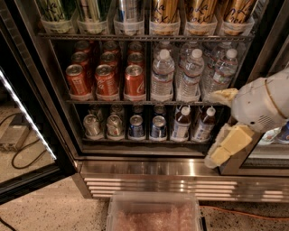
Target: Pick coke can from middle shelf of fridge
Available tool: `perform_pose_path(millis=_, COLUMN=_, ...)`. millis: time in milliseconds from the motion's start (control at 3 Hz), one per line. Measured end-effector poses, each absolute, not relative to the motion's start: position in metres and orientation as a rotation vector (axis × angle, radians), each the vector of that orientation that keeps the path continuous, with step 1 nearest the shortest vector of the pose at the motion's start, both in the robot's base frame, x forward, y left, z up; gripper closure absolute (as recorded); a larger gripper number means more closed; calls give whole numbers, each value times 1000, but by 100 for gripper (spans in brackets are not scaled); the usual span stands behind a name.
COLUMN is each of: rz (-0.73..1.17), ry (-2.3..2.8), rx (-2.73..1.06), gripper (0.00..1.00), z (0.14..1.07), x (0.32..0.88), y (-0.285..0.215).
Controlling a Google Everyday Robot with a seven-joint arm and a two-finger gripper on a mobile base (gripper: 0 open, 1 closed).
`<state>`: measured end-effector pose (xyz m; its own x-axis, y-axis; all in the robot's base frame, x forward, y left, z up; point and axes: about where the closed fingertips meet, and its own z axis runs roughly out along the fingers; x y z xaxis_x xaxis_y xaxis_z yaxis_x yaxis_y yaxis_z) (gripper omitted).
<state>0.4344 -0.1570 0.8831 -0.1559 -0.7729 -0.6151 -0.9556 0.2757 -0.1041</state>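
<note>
In the camera view, the fridge [158, 170] is seen with its glass door [31, 149] swung open to the left. A lit strip runs along the door's edge.

On the middle shelf [144, 102], red cans are lined up in three files on the left half. The coke can [134, 80] at the front of the right-hand file is set upright in a clear cup, just beside the water bottles [162, 74] that fill the right half of the same rack. Silver and blue cans [135, 126] and small bottles are kept on the rack below, and tall cans [165, 11] in cups on the rack above.

The gripper [215, 128] is found at the right edge, in front of the fridge's right frame. Its two yellowish fingers [232, 143] are spread wide, one above the other and pointing left, and nothing is held between them.

The coke can lies well to the left of the gripper and somewhat higher, with the water bottles between them. No contact with the can is seen.

A clear plastic bin [153, 203] is placed on the floor in front of the stainless base.
</note>
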Motion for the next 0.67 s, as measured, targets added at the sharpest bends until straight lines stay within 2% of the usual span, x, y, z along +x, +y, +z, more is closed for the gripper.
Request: perform_pose_path(millis=667, rz=614, ry=1808, rx=-1515, gripper=0, z=860, x=457, y=-80)
